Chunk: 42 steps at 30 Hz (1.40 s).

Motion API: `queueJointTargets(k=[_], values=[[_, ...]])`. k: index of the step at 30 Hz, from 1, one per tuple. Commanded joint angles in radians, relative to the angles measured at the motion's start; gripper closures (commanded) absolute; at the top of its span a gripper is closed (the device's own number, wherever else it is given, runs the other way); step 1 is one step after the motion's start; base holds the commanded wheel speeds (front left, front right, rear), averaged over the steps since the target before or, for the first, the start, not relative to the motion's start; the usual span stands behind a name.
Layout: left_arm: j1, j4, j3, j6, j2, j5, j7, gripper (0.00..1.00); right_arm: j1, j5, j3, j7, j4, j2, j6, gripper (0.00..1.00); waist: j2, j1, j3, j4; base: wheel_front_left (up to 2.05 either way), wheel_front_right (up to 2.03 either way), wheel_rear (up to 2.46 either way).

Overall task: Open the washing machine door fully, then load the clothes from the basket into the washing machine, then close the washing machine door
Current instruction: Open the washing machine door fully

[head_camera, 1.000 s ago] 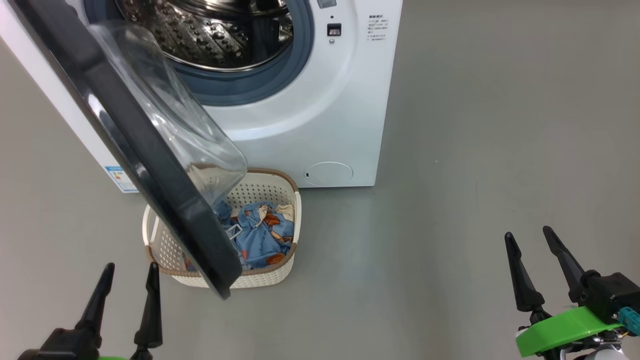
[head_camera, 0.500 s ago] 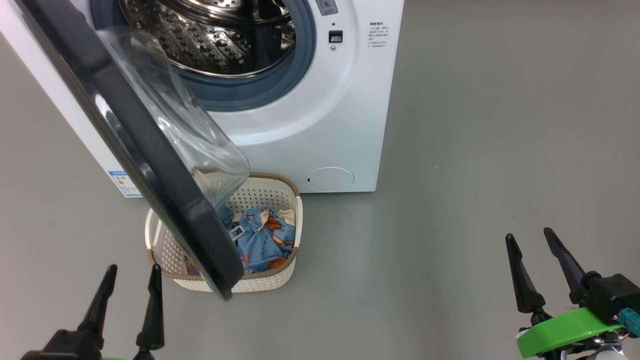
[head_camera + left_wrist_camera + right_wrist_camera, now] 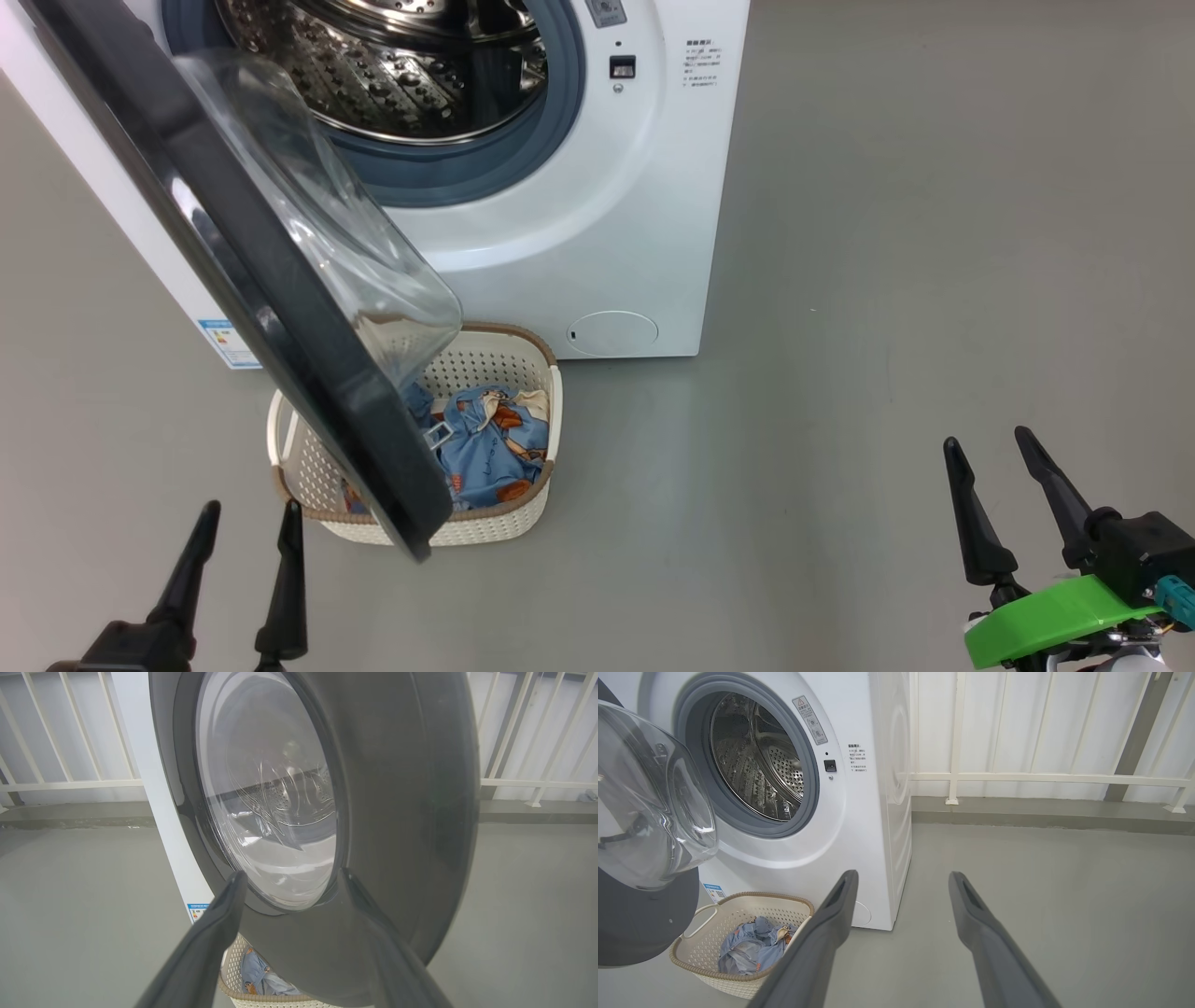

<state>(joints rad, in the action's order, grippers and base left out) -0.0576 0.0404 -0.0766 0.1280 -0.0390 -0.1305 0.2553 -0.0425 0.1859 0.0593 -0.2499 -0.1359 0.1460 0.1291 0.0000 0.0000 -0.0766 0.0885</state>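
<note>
Your left gripper (image 3: pixel 250 511) hangs spread and empty, near the lower edge of the washing machine door (image 3: pixel 280 308). Your right gripper (image 3: pixel 986 441), also spread and empty, sits well off to the side. The door stands only part-open and overhangs the left of the basket (image 3: pixel 509 527), where the clothes (image 3: pixel 490 439) lie in front of the washing machine (image 3: pixel 607 233). Reach in now and your arm likely knocks the door. Push its glossy face carelessly and your fingers may skid off.
</note>
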Motion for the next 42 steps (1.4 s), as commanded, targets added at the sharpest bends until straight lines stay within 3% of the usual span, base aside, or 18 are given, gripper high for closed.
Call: queueJointTargets(k=[1,2,3,11,17,20,28,32,42], values=[[0.02,-0.022,-0.03,0.003,-0.011,-0.007,0.006,0.2,-0.011,-0.004,-0.02,-0.012,0.021,0.008,0.002,0.0,0.0,0.0,0.0,0.0,0.0,0.0,0.0],[0.02,-0.02,-0.029,0.003,-0.011,-0.007,0.006,0.64,-0.011,-0.004,-0.02,-0.012,0.021,0.008,0.002,0.0,0.0,0.0,0.0,0.0,0.0,0.0,0.0],[0.021,-0.019,-0.028,0.003,-0.011,-0.007,0.006,1.0,-0.011,-0.004,-0.02,-0.012,0.021,0.008,0.002,0.0,0.0,0.0,0.001,0.001,0.0,0.0,0.0],[0.031,-0.063,-0.048,0.002,-0.011,-0.039,0.006,1.0,-0.009,0.0,-0.019,-0.012,0.018,0.007,0.002,0.0,0.0,0.0,0.005,0.004,0.0,0.0,0.0],[0.098,-0.273,-0.113,-0.001,-0.011,-0.077,0.006,1.0,-0.006,0.003,-0.013,-0.012,0.018,0.005,0.002,0.0,0.0,0.0,0.011,0.007,0.0,0.0,0.0],[0.156,-0.39,-0.093,0.001,-0.011,-0.096,0.006,1.0,-0.001,0.007,-0.009,-0.012,0.018,0.005,0.002,0.0,0.0,0.0,0.016,0.01,0.0,0.0,0.0],[0.303,-0.523,0.216,0.002,-0.058,-0.111,0.006,1.0,0.009,0.006,-0.005,-0.012,0.018,0.002,0.002,0.0,0.0,0.0,0.027,0.008,0.0,0.0,0.0],[0.328,-0.479,0.34,0.002,-0.055,-0.12,0.006,1.0,0.004,0.003,-0.014,-0.012,0.019,-0.003,0.002,0.0,0.0,0.0,0.025,-0.003,0.0,0.0,0.0],[0.276,-0.336,0.53,0.003,-0.032,-0.149,0.006,1.0,0.006,0.002,-0.016,-0.012,0.018,0.0,0.002,0.0,0.0,0.0,0.013,-0.011,0.0,0.0,0.0]])
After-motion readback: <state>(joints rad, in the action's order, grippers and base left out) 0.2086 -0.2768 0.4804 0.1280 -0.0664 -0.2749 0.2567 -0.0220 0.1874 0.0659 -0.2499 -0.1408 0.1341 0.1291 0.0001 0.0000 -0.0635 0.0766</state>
